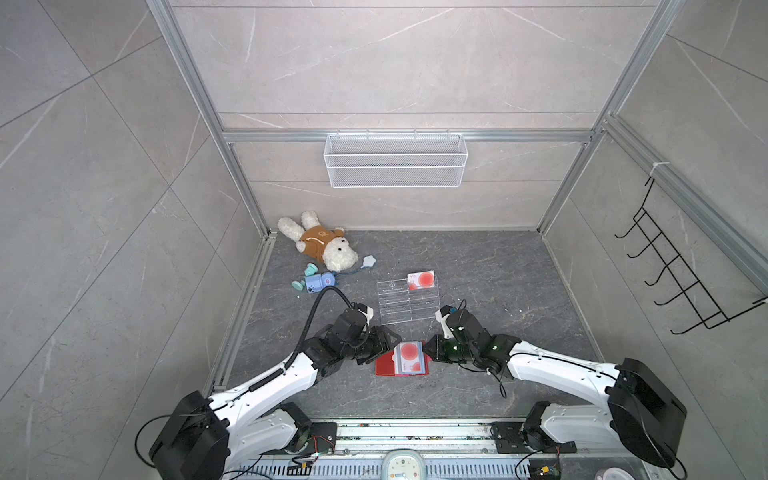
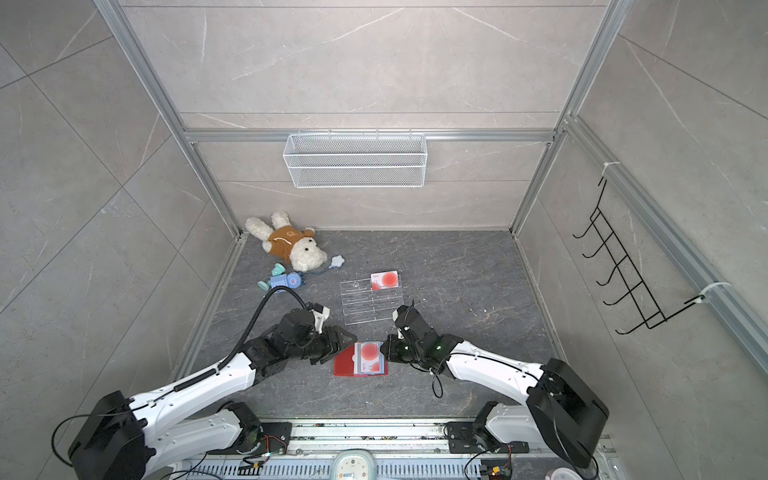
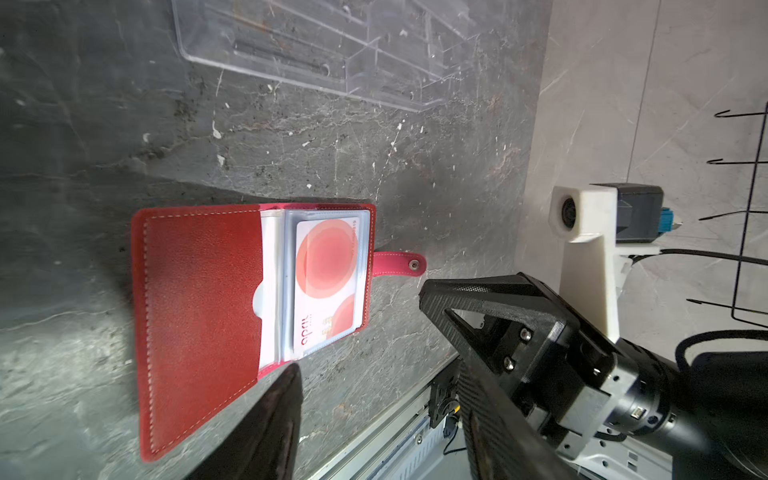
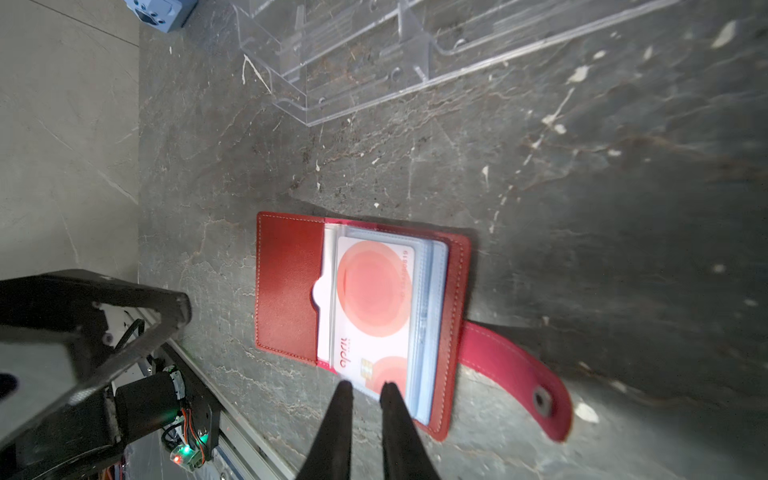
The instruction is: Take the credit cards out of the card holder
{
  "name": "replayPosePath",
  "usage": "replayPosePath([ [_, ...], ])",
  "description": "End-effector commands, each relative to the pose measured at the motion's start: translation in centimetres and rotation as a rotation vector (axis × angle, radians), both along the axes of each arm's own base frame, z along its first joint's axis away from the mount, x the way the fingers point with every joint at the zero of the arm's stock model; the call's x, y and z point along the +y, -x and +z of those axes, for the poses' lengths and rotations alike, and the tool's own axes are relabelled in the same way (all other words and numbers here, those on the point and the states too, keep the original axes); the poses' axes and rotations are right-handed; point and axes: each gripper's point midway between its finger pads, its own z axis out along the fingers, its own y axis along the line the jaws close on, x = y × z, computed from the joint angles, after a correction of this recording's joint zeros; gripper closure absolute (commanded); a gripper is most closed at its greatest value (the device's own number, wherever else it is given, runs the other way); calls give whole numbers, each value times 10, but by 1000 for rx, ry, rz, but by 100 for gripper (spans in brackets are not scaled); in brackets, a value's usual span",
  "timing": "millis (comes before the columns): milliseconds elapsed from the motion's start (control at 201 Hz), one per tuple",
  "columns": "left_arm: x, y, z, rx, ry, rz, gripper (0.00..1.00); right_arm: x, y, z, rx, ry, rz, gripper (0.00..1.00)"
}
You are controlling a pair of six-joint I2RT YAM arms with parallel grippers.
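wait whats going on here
An open red leather-like card holder lies on the dark stone table. The right gripper, fingers barely apart, sits at the edge of the white card with red-orange circles in its clear sleeve; the left gripper is open at the holder's opposite side. A second card already sits on the clear acrylic stand.

Two credit cards (image 1: 409, 352) show: one in the single red card holder (image 1: 384, 366), one card (image 1: 421, 280) at the far edge of the single clear acrylic stand (image 1: 399, 309). One plush dog (image 1: 322, 245), one blue toy (image 1: 318, 283), one wire basket (image 1: 395, 160), one hook rack (image 1: 681, 270).
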Motion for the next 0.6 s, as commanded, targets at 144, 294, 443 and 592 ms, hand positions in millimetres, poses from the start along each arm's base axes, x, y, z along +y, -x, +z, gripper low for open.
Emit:
replayPosePath([
  [144, -19, 0, -15, 64, 122, -8, 41, 18, -8, -20, 38, -58, 20, 85],
  [294, -20, -1, -29, 85, 123, 4, 45, 18, -7, -33, 59, -48, 13, 85],
  [443, -19, -2, -38, 88, 120, 17, 47, 16, -5, -44, 76, -37, 9, 86],
  [592, -18, -2, -47, 92, 126, 28, 51, 14, -3, -54, 90, -33, 1, 87],
])
